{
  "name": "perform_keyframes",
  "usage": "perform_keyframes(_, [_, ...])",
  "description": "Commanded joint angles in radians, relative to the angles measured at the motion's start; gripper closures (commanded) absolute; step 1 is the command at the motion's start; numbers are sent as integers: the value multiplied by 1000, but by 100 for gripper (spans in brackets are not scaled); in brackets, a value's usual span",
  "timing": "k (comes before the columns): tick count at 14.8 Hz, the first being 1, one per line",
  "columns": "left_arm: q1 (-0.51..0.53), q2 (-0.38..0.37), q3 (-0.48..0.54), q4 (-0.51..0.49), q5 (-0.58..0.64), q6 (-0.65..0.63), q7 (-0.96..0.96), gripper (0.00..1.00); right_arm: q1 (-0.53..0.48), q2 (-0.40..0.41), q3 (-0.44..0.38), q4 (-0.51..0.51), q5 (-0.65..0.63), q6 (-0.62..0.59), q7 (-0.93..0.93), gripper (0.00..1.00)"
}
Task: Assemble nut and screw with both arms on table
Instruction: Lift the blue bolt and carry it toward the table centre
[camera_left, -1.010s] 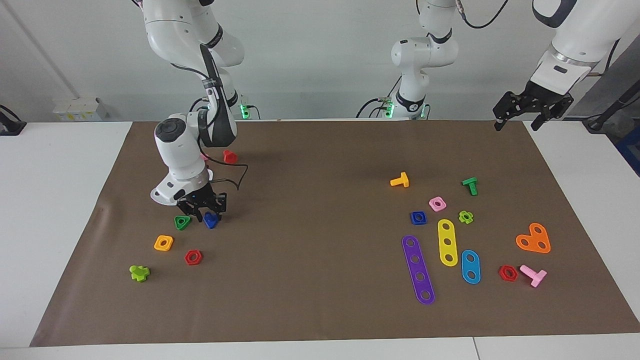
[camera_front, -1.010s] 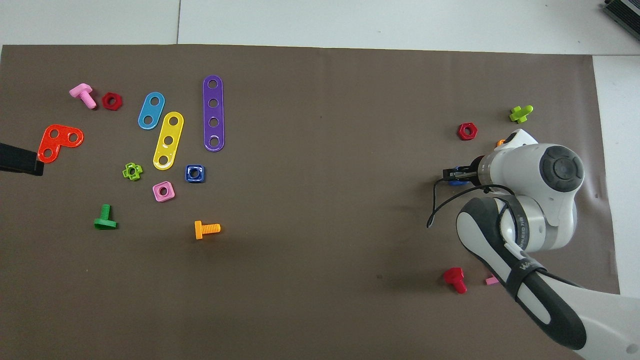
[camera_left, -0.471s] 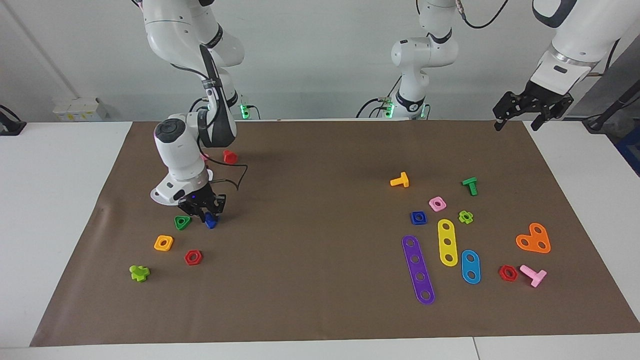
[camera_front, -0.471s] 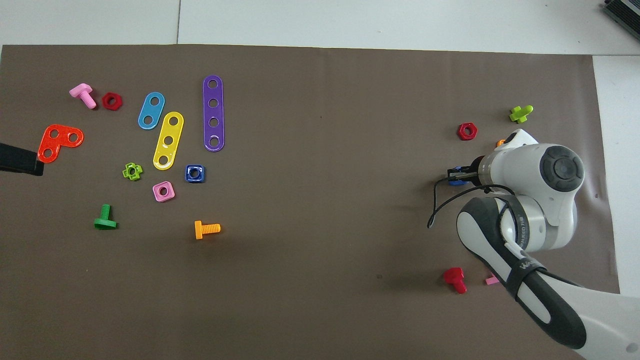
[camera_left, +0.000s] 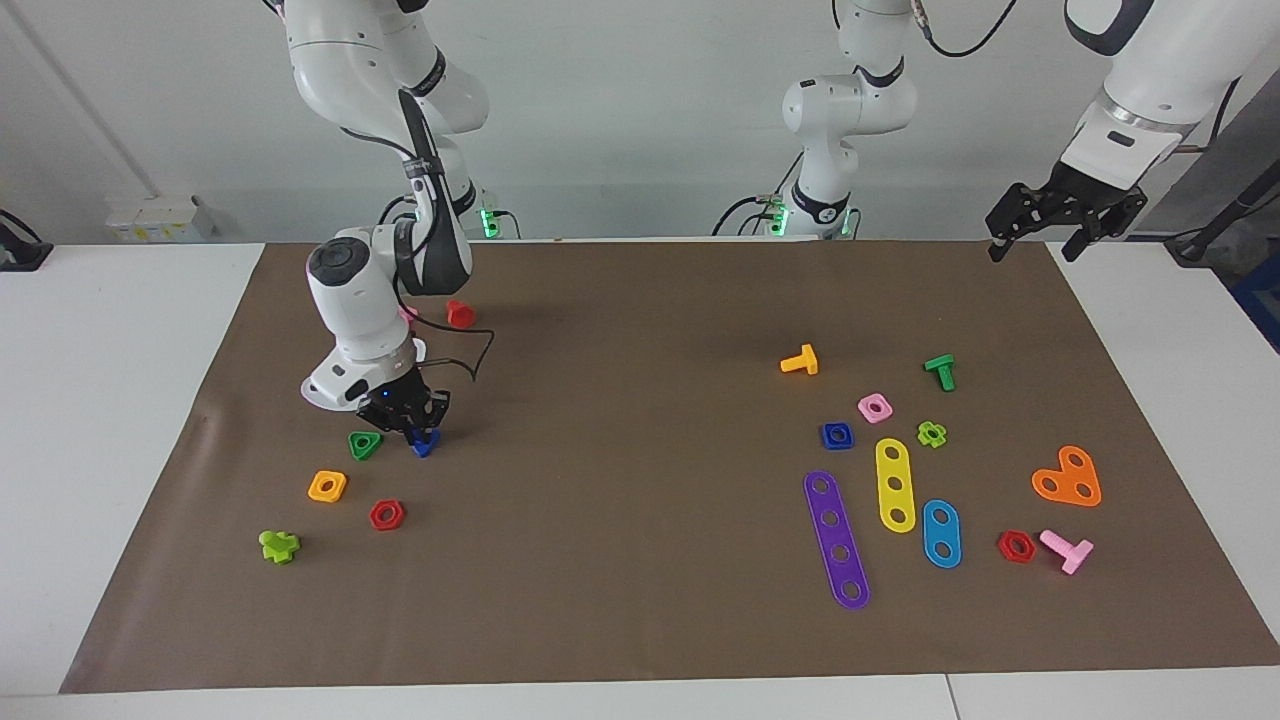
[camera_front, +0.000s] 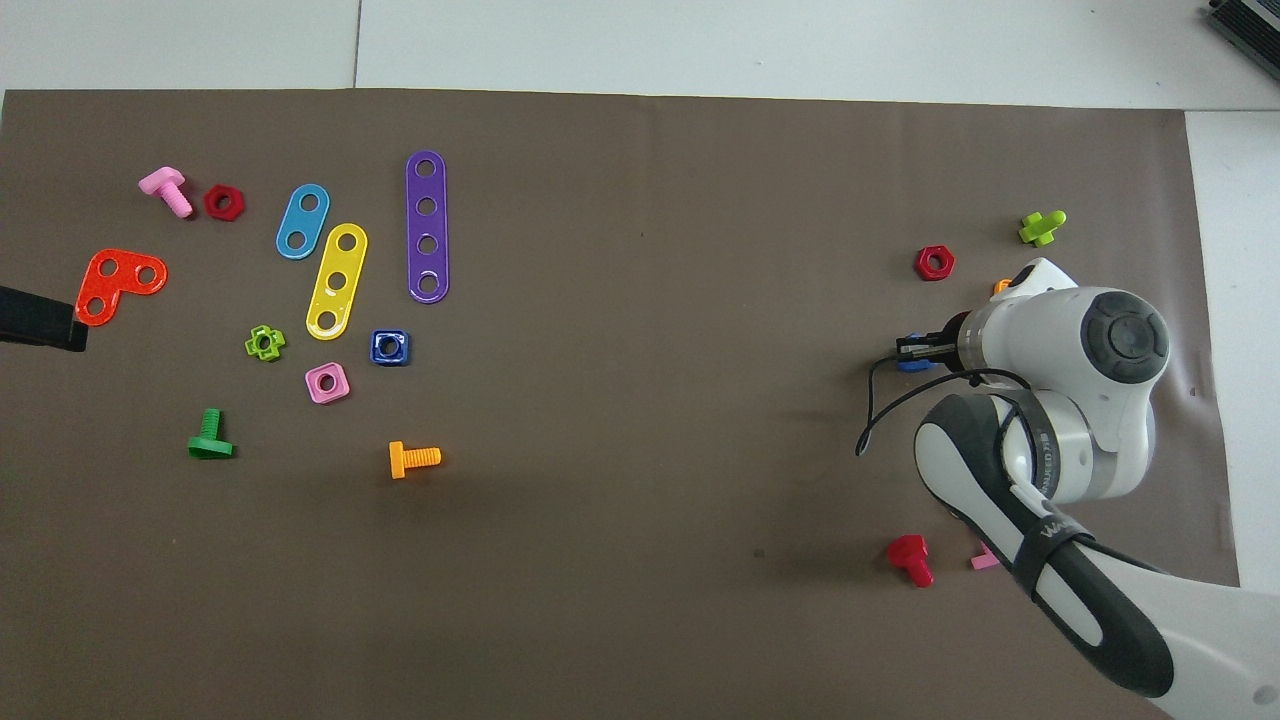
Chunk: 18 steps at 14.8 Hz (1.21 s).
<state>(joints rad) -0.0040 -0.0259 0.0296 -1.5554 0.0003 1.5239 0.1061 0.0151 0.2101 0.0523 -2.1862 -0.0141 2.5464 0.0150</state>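
Overhead and across, a white surface (camera_left: 120, 420) is carrying a large brown mat (camera_left: 640, 330), and a plain pale wall is running along the robots' end of it.

Coming in from its base, the right arm (camera_left: 374, 70) is folding down steeply over its own end of the mat, its wrist turning so that the right hand (camera_left: 418, 432) is pointing down at the mat. Its fingertips are pinching the screw (camera_left: 424, 443), a small blue piece sitting at the mat's level under the wrist; whether it is touching the mat I cannot tell. In the overhead view only a blue sliver of the screw (camera_front: 912, 365) is showing at the tip of the right hand (camera_front: 908, 350), the wrist covering the rest.

Just beside that hand a green triangular nut (camera_left: 364, 444) is lying on the mat. An orange square nut (camera_left: 327, 486) and a red hex nut (camera_left: 386, 514) are lying near it, farther from the robots.

Meanwhile the left arm (camera_left: 1140, 90) is waiting, holding the left hand (camera_left: 1030, 245) up in the air over the mat's corner at its own end, fingers standing spread with nothing between them.

Well apart from both hands, toward the left arm's end, the nut (camera_left: 837, 435) is lying flat on the mat, a blue square with a round hole. A pink square nut (camera_left: 875, 407) is sitting just beside the blue nut (camera_front: 389, 347), nearer to the robots.
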Motion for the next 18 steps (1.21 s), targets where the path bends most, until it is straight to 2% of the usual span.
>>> perform_keyframes(1, [12,-31,-7,-32,-2,-4,-9,0,-14,2,3,-9,13,12,-40,100])
perform_keyframes(4, [12,-31,-7,-32,-2,-4,-9,0,-7,-4,1,20,11,-36,-33,100])
perform_keyframes(9, [12,-31,-7,-32,-2,-4,-9,0,-6,-32,0,233,8,-322,31,100])
perform_keyframes(12, [12,-31,-7,-32,-2,-4,-9,0,14,-24,3,333,6,-405,49,100])
perform_keyframes(18, [12,-31,-7,-32,-2,-4,-9,0,208,55,1,514,-35,-466,311,100])
